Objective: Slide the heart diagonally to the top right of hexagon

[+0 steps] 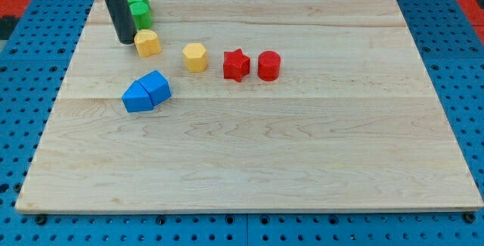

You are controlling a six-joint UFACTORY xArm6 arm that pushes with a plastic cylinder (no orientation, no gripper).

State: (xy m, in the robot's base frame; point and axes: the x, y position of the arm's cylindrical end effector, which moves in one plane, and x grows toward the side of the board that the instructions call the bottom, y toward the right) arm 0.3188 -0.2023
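Wooden board (302, 170) with eight small blocks gathered in the upper left part of the view.

Nearest the view's bottom, two blue blocks (147, 91) are seen touching each other. Beyond them a row is formed by the yellow heart (147, 42), the yellow hexagon (195, 57), the red star (236, 65) and the red cylinder (269, 65). My tip (126, 42) is placed just left of the heart, nothing being grasped. Farthest back, green blocks (139, 7) are partly hidden by the rod.

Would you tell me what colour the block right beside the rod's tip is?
Yellow: the heart block just right of my tip, in the camera view.
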